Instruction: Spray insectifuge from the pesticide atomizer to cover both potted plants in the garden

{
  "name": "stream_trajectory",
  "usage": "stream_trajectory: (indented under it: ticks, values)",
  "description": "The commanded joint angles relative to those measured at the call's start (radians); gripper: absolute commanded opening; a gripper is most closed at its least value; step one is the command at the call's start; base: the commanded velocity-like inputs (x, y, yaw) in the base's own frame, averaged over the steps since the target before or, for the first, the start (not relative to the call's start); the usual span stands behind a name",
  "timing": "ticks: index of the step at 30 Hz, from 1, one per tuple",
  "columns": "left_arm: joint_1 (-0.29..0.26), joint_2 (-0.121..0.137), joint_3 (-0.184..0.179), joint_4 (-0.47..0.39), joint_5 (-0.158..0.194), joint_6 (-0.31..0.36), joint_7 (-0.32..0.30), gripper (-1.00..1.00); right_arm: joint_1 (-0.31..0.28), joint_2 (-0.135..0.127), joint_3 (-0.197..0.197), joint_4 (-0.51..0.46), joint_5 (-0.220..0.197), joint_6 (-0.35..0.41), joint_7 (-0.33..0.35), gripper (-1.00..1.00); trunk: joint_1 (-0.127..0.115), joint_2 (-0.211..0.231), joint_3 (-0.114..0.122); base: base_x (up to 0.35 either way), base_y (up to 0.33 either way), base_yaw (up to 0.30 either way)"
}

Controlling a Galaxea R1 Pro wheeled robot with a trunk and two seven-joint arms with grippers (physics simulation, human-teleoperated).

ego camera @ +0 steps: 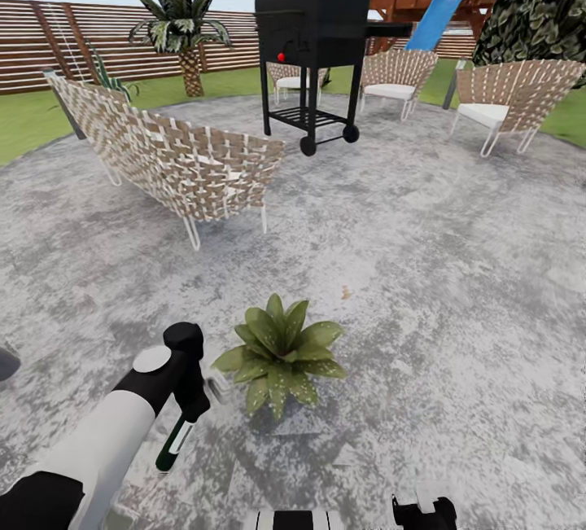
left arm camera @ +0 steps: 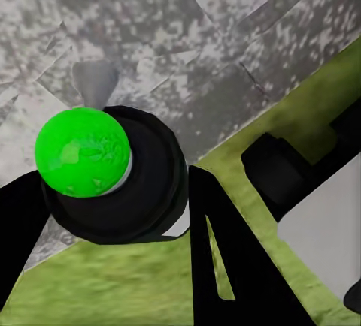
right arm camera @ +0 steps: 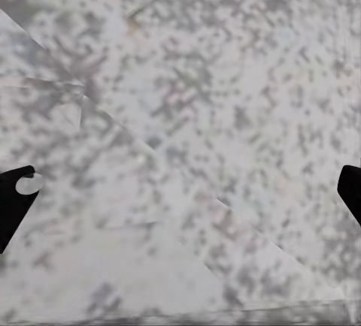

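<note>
One potted plant, a low rosette of speckled green leaves, sits on the stone patio just ahead of me; its pot is hidden under the leaves. My left gripper is shut on the pesticide atomizer, whose dark green body with a white label hangs down and whose pale head points toward the plant, a short gap left of it. In the left wrist view the atomizer shows end-on as a bright green disc between the black fingers. My right gripper is open over bare stone, low at the front.
A woven lounge chair stands at mid-left, a black grill behind it, with more woven chairs to the right. A striped agave, a palm, the slat fence and a playset with a slide ring the lawn.
</note>
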Motion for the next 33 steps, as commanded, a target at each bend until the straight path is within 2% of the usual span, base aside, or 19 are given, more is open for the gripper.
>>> stream_trajectory:
  ticks: [1, 14, 20, 29, 33]
  values:
    - [-0.001, 0.001, -0.004, -0.002, -0.006, 0.012, -0.009, -1.00, -0.001, 0.000, 0.002, 0.001, 0.011, -0.002, -0.009, 1.00, 0.000, 0.000, 0.000, 0.084, 0.332, -0.254]
    - [-0.004, 0.000, -0.004, -0.013, -0.006, 0.016, -0.009, -1.00, -0.001, 0.000, 0.002, 0.001, 0.011, -0.002, -0.009, 1.00, 0.000, 0.000, 0.000, 0.144, 0.306, -0.032]
    - [-0.008, 0.000, -0.004, -0.013, -0.006, 0.016, -0.009, -1.00, -0.001, 0.002, 0.002, 0.000, 0.011, -0.002, -0.010, 1.00, 0.000, 0.000, 0.000, 0.010, 0.027, -0.006]
    - [-0.012, 0.001, -0.004, -0.013, -0.006, 0.016, -0.009, -1.00, -0.001, 0.002, 0.002, 0.000, 0.011, -0.002, -0.009, 1.00, 0.000, 0.000, 0.004, -0.003, 0.007, -0.242]
    - [-0.012, 0.000, -0.004, -0.014, -0.006, 0.016, -0.009, -1.00, -0.001, 0.005, 0.002, 0.000, 0.011, -0.002, -0.009, 1.00, 0.000, 0.000, 0.004, -0.071, 0.118, -0.041]
